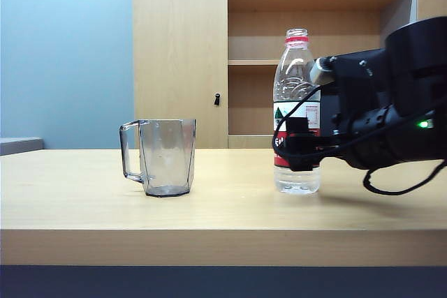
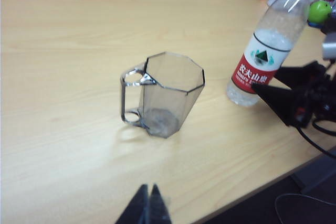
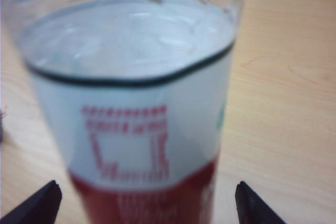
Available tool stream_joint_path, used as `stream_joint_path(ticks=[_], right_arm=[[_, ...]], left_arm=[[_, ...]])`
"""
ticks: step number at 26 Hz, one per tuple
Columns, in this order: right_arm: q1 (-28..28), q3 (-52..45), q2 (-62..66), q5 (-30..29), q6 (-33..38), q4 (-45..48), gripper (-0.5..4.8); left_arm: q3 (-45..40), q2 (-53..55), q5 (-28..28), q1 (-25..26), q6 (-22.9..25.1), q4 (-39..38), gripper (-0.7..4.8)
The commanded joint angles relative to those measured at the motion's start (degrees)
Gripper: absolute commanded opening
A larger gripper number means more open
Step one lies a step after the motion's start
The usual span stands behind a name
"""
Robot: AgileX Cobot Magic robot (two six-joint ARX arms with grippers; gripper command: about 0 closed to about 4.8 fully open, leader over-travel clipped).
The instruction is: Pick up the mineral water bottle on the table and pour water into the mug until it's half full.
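While the left hand [image 2: 148, 203] hangs closed above the table [image 2: 63, 51], the right hand [image 3: 144, 203] gapes wide around the mineral water bottle [image 3: 136, 103].

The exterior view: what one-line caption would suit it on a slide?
Right gripper, jaws open, reaches the standing mineral water bottle while the mug waits on the table.

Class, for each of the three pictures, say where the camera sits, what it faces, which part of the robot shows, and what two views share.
Exterior view: level with the table front edge, facing the mug, the bottle and shelves behind; the right hand reaches in from the right.
Left wrist view: above the table, looking down at the mug and bottle; left hand tips shut at the picture's edge, right hand open at the bottle.
Right wrist view: close against the bottle label; open right hand tips flank it.
Shared: all three views show the bottle.
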Motion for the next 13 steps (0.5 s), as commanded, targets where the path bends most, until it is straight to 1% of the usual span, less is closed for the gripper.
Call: stream_joint_path(ticks=[1,6,7,9,11,12,13], right_arm=[[0.07,3.89,2.03,-0.02,-0.09,1.31,4.79],[0.07,7.82,3.74,0.15,0.39,1.46,4.79],[0.07,8.11,3.74,0.13,0.37,1.42,4.68],[0.07,8.2,3.74,0.09,0.39,1.42,4.0],[0.13,8.2,3.74,0.02,0.39,1.42,3.59],[0.15,8.2,3.72,0.02,0.39,1.49,3.49],[0.22,8.2,3.72,0.02,0.39,1.77,3.22]], left_arm=[[0.26,0.02,0.35,-0.02,0.24,-0.7,-0.05],[0.26,0.02,0.35,-0.02,0.24,-0.66,-0.05],[0.26,0.02,0.33,-0.02,0.24,-0.66,-0.05],[0.26,0.02,0.33,-0.02,0.24,-0.66,-0.05],[0.26,0.02,0.22,-0.02,0.24,-0.66,-0.05],[0.26,0.02,0.22,-0.02,0.24,-0.66,-0.05],[0.26,0.02,0.22,-0.02,0.24,-0.66,-0.05]])
